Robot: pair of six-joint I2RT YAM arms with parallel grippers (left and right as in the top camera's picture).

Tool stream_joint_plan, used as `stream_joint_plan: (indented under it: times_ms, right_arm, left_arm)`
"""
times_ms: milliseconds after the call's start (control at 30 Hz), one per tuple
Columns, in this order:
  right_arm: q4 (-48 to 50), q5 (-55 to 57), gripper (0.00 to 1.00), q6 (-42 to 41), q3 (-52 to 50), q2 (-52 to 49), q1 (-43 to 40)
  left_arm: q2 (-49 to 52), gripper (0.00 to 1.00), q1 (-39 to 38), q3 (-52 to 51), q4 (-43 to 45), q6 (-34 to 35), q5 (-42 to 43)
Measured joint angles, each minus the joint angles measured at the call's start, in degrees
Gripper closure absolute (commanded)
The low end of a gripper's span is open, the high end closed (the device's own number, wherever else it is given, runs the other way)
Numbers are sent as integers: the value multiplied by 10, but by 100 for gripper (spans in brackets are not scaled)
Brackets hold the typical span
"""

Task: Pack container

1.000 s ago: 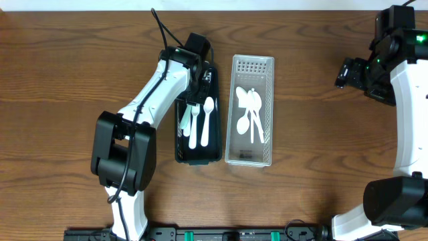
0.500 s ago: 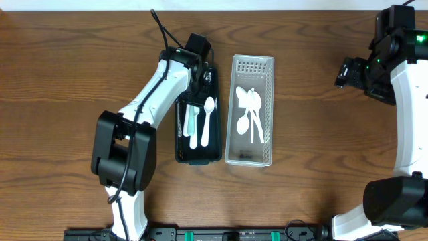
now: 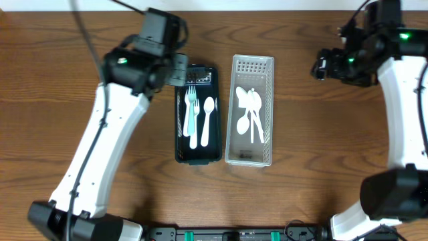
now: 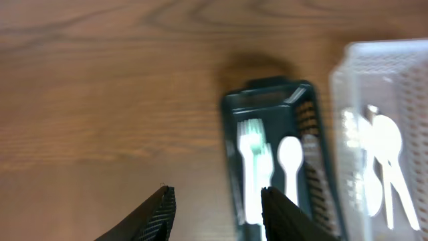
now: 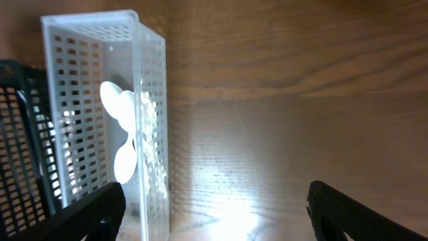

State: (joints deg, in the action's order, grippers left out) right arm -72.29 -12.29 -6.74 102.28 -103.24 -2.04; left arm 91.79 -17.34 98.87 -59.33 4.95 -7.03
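Two perforated plastic containers lie side by side on the wooden counter (image 3: 321,147): a dark green basket (image 3: 198,152) holding pale plastic forks (image 3: 192,130) and a white plastic spoon (image 3: 208,114), and a clear white basket (image 3: 249,155) holding white spoons (image 3: 251,117). The left claw (image 4: 215,204), spread and empty, hovers beside the dark green basket. The right claw (image 5: 214,211), spread wide and empty, hangs to the right of the clear white basket.

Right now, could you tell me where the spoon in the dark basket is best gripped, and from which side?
Probably mid-handle, from straight above. The spoon lies flat along the dark basket, bowl at the far end, with a gap between it and the forks, so a pinch across the thin handle should fit.
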Motion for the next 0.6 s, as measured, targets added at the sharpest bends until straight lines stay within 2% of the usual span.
stream_joint_plan:
  times_ms: [300, 600]
  right_arm:
    - [68, -9, 11, -6, -47, -141, 52]
    - [101, -51, 11, 13, -47, -183, 103]
  left_arm:
    - [16, 55, 103, -1, -33, 97, -18]
    - [16, 54, 124, -1, -33, 120, -20]
